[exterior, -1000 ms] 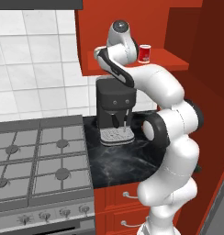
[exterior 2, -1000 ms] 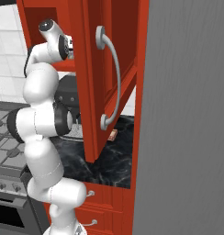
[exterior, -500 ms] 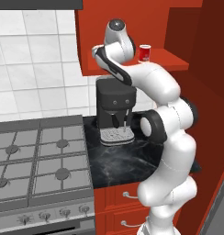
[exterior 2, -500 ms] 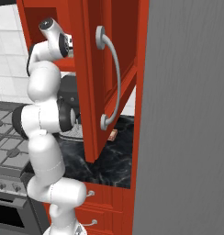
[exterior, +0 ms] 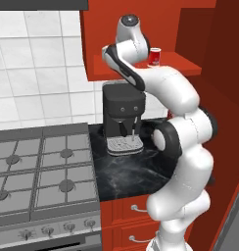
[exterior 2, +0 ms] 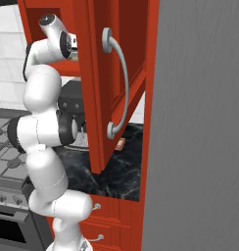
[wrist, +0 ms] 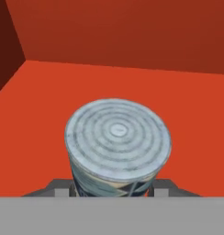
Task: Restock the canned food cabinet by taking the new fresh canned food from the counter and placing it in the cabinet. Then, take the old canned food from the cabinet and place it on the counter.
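The old canned food point(wrist: 117, 142), a dull grey can with a blue-grey label and a ringed silvery top, stands upright between my fingertips in the hand view. My gripper point(wrist: 113, 190) is shut on its sides, inside the cabinet point(wrist: 192, 105), above the red shelf floor. The new fresh canned food point(exterior: 154, 56), with its red label and white band, stands on the cabinet shelf point(exterior: 190, 66) just right of my hand. The black counter point(exterior: 141, 166) lies below.
A black coffee machine point(exterior: 122, 115) stands on the counter under the shelf. The grey gas stove point(exterior: 38, 171) is to the left. The open red cabinet door point(exterior 2: 121, 73) with its curved metal handle hangs close on my right. A small brownish item point(exterior 2: 120, 143) lies on the counter.
My hand has risen slightly inside the cabinet. The red can has stayed in its place on the shelf.
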